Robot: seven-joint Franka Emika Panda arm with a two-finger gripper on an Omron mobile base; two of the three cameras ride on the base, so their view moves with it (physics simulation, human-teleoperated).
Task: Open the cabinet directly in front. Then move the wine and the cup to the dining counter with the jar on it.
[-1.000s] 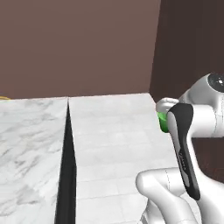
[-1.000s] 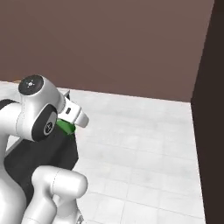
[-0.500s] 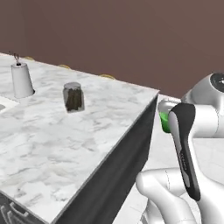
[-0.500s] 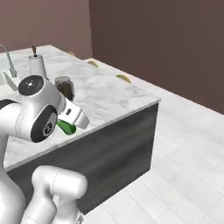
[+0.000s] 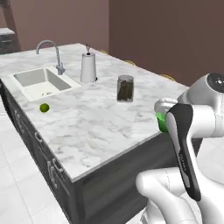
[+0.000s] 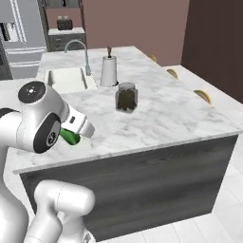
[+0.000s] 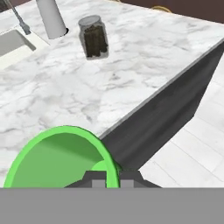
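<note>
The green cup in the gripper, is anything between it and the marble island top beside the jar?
Nothing visible. The cup is held at the near edge of the dining counter, and bare marble runs from there to the jar.

A rendered home kitchen. A large island counter (image 5: 100, 127) with a white, grey-veined marble top and dark wood-grain base holds an inset white sink (image 5: 41, 82) with a curved tap (image 5: 51, 54), a paper-towel roll (image 5: 88, 68), a glass jar (image 5: 125, 88) and a lime (image 5: 44, 107). A steel refrigerator (image 6: 19, 38) stands behind, by plain brown walls and a pale tiled floor (image 6: 199, 223).
</note>
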